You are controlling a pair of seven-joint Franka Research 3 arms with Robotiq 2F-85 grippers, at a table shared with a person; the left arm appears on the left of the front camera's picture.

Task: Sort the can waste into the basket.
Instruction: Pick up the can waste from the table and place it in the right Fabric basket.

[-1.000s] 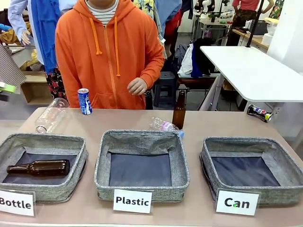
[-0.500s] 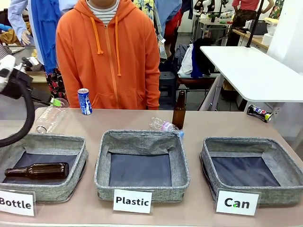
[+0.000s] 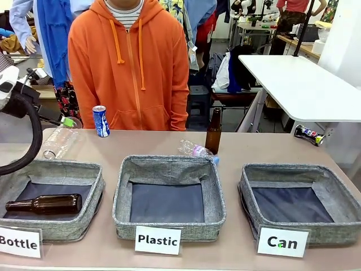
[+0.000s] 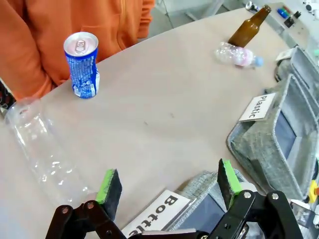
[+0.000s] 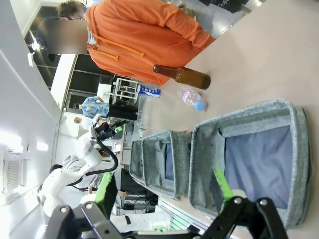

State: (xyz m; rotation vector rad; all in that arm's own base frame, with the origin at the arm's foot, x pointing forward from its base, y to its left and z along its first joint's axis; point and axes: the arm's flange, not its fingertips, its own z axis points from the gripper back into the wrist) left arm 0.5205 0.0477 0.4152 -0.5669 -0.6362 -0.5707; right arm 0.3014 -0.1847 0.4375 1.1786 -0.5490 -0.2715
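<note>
A dented blue can [image 3: 101,121] [image 4: 81,64] with white print stands upright at the far left of the table, just in front of the person in an orange hoodie. My left gripper [image 3: 65,120] [image 4: 168,179] hovers open and empty left of it, over a clear plastic bottle. A flattened can [image 3: 309,134] with red and blue print lies at the far right corner. The grey basket [image 3: 246,189] with the "Can" card [image 3: 282,242] sits front right with nothing in it. My right gripper [image 5: 163,186] is open off to the right of this basket [image 5: 204,149].
Near the left gripper lies a large clear bottle [image 3: 60,139] [image 4: 42,147]. A brown bottle [image 3: 213,131] stands by a small plastic bottle [image 3: 197,150] behind the "Plastic" basket [image 3: 119,195]. The "Bottle" basket [image 3: 97,183] holds a brown bottle [image 3: 45,202].
My left arm has come in from the left edge and now hovers near the clear bottle. The person's hand has drawn back. The cans have not moved.
</note>
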